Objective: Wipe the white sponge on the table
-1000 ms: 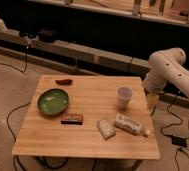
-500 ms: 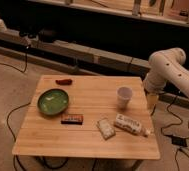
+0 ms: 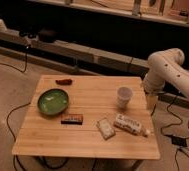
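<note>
White sponge (image 3: 106,128) lies flat on table (image 3: 90,90): prob. light, soft, squashy; pinch across narrow sides. Gripper (image 3: 151,100) hangs off right edge, well apart; open/closed can't tell.

Claw (image 3: 151,101) beside the table (image 3: 88,142) right edge (white sponge (image 3: 106,128) well apart).

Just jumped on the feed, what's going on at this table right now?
Nothing is being handled yet. The robot's gripper hangs off the right edge of the wooden table, beside the white cup and well clear of the white sponge. The sponge lies flat near the front edge, next to a white labelled bottle on its side. A green bowl, a dark snack packet and a small red item sit on the left. Wiping hasn't started.
</note>
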You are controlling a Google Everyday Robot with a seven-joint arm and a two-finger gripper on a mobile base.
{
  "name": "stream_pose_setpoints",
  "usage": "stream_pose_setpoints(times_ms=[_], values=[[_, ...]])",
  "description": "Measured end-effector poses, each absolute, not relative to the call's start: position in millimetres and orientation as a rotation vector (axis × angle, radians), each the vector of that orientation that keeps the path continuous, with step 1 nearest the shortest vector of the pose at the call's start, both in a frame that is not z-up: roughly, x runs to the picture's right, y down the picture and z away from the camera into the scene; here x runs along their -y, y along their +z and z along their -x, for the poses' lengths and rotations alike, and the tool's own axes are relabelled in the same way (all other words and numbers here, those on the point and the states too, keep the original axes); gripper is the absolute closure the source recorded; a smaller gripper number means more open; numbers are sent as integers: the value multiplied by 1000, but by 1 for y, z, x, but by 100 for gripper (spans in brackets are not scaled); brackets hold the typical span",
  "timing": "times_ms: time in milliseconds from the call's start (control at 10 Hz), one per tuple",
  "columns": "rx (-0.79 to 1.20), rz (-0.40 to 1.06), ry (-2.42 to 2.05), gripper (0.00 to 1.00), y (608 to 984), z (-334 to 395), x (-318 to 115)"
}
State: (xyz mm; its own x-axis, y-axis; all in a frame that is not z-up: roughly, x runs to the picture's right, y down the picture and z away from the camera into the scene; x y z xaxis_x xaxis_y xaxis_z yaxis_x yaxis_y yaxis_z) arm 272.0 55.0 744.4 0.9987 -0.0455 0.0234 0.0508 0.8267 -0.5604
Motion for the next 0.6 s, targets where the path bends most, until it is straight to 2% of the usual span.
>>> stream_pose_setpoints(times_ms=[300,600], values=[[35,593,-274,20,742,-192,-89],[21,583,-365,20,740,-163,-110]])
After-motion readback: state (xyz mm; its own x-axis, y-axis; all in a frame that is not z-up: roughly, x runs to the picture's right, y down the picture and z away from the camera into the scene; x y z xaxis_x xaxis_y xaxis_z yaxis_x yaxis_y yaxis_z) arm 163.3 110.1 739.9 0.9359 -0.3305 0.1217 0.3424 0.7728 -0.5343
